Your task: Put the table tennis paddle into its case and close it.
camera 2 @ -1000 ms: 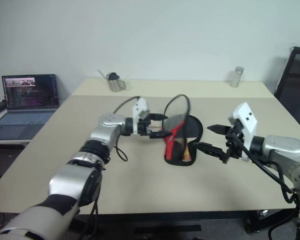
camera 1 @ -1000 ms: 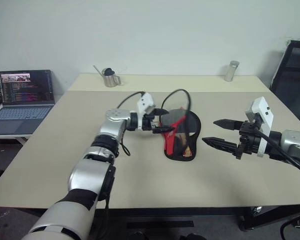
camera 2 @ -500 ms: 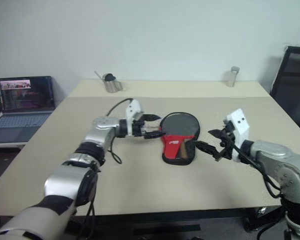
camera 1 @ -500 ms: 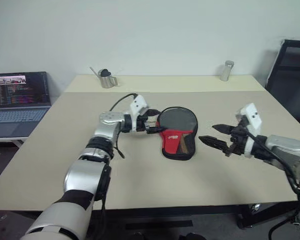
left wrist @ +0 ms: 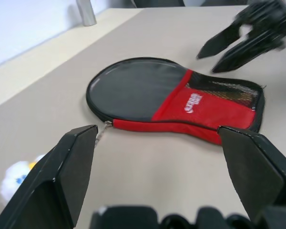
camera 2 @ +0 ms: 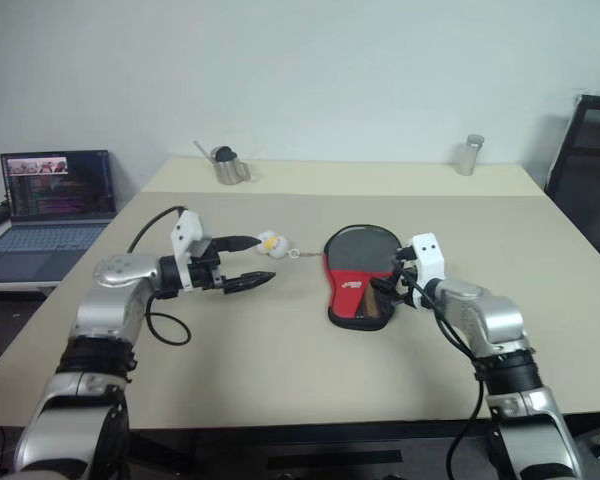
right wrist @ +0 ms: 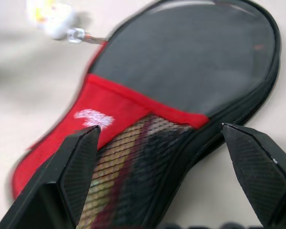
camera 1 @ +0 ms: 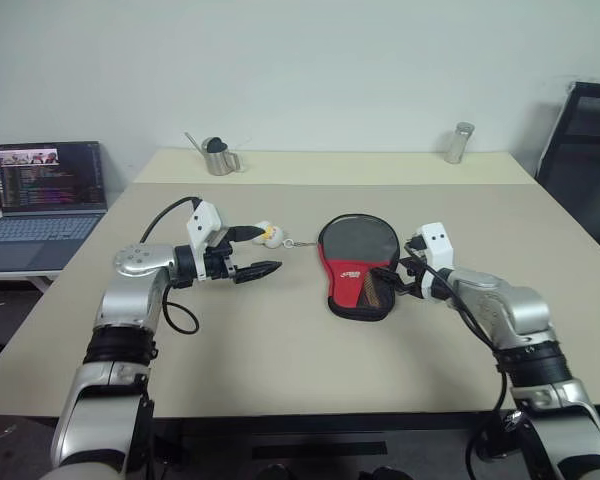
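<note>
Right claw point(camera 1: 392, 283), fingers apart, hovers at the case's point(camera 1: 357, 263) mesh end.

case point(camera 1: 356, 266) mid-table point(camera 1: 280, 350) | left pincer point(camera 1: 261, 251) to its left | right pincer point(camera 1: 394, 281) at its right edge

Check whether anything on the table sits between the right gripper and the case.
Nothing visible does. The right gripper, fingers open, hovers right at the case's red mesh end with no object between them. The small white-and-yellow charm lies on the case's far side, toward the left gripper.
</note>
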### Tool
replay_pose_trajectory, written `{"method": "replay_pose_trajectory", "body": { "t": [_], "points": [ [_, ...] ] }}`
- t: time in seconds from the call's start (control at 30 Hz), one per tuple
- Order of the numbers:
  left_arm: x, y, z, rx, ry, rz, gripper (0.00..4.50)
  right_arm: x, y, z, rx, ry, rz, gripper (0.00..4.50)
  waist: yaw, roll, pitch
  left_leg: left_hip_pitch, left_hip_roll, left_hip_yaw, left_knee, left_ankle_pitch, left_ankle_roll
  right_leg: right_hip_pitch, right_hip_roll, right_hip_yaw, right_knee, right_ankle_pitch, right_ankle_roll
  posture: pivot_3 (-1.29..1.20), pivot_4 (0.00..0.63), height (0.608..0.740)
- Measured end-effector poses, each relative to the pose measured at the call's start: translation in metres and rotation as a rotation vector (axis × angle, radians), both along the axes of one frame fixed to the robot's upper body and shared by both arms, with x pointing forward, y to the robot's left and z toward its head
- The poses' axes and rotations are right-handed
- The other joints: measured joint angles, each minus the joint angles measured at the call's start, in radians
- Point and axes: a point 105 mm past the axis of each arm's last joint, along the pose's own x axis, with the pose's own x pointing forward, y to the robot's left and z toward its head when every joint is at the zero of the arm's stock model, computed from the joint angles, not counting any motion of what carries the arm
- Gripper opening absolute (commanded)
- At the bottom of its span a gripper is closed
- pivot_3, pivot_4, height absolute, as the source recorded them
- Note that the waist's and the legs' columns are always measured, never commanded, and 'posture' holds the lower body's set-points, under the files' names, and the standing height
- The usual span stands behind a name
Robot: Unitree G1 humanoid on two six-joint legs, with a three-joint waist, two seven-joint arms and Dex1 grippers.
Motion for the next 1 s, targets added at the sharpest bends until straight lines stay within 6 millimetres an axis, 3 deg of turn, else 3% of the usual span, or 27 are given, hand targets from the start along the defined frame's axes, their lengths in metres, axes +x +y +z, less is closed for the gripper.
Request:
{"method": "replay_pose_trajectory", "body": {
  "t": [0.23,0.63,0.73,1.0],
  "points": [
    [-0.005,-0.004,0.006,-0.01,-0.006,0.016,4.4,0.017,-0.01,-0.023,-0.025,0.046,-0.085,4.45,-0.003,0.0,0.0,0.0,0.0,0.001,0.0,0.0,0.0,0.0,0.0,0.001,0.0,0.0,0.0,0.0,0.15,0.74],
    [-0.005,-0.003,0.008,-0.016,-0.002,0.027,4.4,0.025,0.008,-0.026,0.027,0.095,-0.057,4.45,-0.012,0.0,0.0,0.002,0.004,0.003,0.0,0.0,0.0,0.0,0.002,0.003,0.001,0.001,0.0,0.0,0.15,0.74],
    [-0.005,-0.004,0.008,-0.014,-0.003,0.024,4.4,0.023,0.013,-0.027,0.021,0.102,-0.028,3.85,-0.017,0.0,0.0,0.002,0.005,0.003,0.0,0.0,0.0,0.0,0.002,0.003,0.001,0.001,0.0,0.0,0.15,0.74],
    [-0.006,-0.005,0.009,-0.008,-0.009,0.021,4.4,0.018,0.032,-0.029,-0.009,0.099,0.05,1.15,-0.029,0.0,-0.001,0.003,0.006,0.003,0.0,0.0,0.0,0.0,0.002,0.003,0.001,0.001,0.0,0.0,0.15,0.74]
  ]
}}
